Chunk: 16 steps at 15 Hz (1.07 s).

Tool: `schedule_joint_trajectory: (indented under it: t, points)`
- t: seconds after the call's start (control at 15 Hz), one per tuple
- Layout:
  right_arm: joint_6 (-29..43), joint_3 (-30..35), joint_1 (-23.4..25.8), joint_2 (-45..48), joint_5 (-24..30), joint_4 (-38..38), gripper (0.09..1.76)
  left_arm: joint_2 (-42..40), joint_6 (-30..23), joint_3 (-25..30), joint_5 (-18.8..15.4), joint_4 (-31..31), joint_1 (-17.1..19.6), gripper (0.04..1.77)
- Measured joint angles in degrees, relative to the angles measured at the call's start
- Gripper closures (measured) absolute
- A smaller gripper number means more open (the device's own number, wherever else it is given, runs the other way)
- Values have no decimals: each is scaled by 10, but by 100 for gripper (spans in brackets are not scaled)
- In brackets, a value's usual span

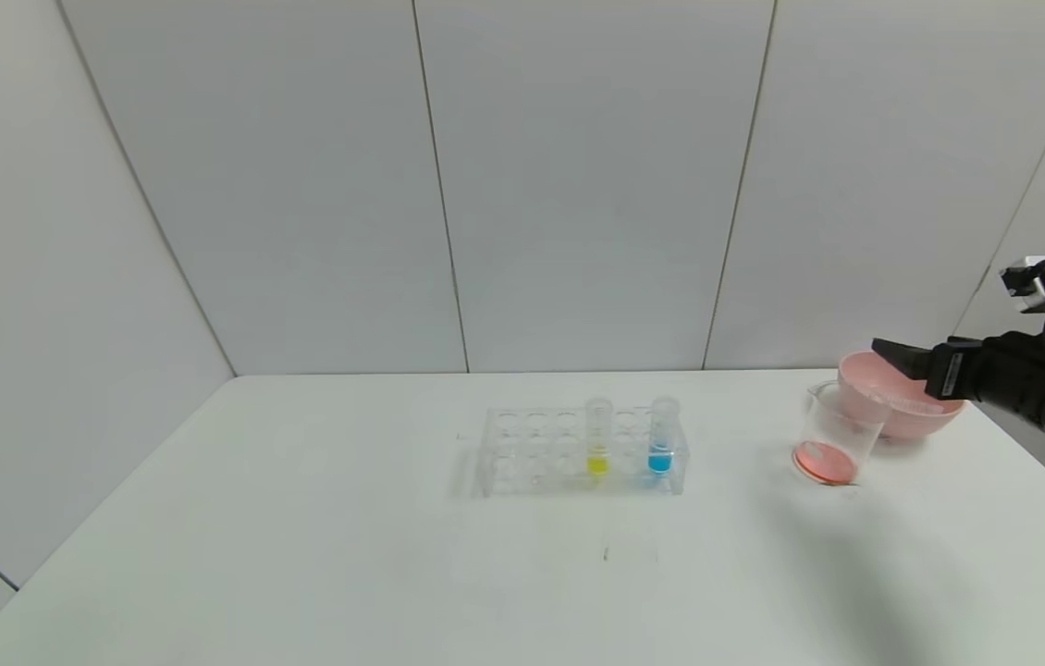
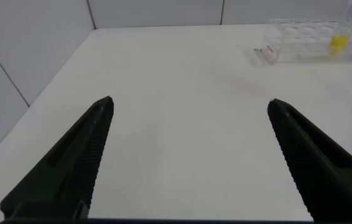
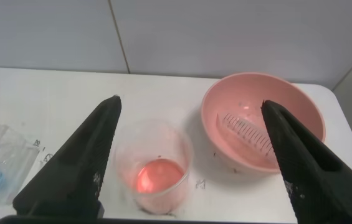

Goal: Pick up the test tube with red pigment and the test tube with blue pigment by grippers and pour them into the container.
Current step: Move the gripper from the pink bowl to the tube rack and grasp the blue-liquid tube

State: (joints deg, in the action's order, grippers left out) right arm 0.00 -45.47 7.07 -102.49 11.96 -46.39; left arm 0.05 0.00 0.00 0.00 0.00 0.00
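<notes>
Over on the left, the left gripper (image 2: 189, 107) hung jaws apart above the table (image 1: 301, 555) — blue tube (image 1: 662, 437) racked mid-table, container (image 1: 835, 435) holding red pigment — right gripper (image 3: 190, 107) released above the pink bowl (image 1: 902, 400), where an emptied tube (image 3: 248, 131) lay.

You see the left gripper (image 2: 188, 106) spread wide above the white table (image 2: 182, 143); far off stands the tube rack (image 2: 300, 43), holding yellow liquid (image 2: 338, 43).

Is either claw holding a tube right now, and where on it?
Nothing is held. The right claw is open above the beaker and pink bowl, where an empty tube lies. The left claw is open too.
</notes>
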Motion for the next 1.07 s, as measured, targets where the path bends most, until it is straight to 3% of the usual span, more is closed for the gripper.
schedule_joint_trajectory:
  t: [0.33, 0.67, 0.87, 1.07]
  points:
    - [46, 153, -178, 136, -174, 0, 19, 0, 0, 0, 0, 0, 0, 5]
    - [106, 204, -385, 194, -397, -2, 17, 0, 0, 0, 0, 0, 0, 5]
    - [127, 208, -477, 177, -456, -12, 16, 0, 0, 0, 0, 0, 0, 5]
    - [130, 202, -525, 131, -481, -48, 15, 0, 0, 0, 0, 0, 0, 5]
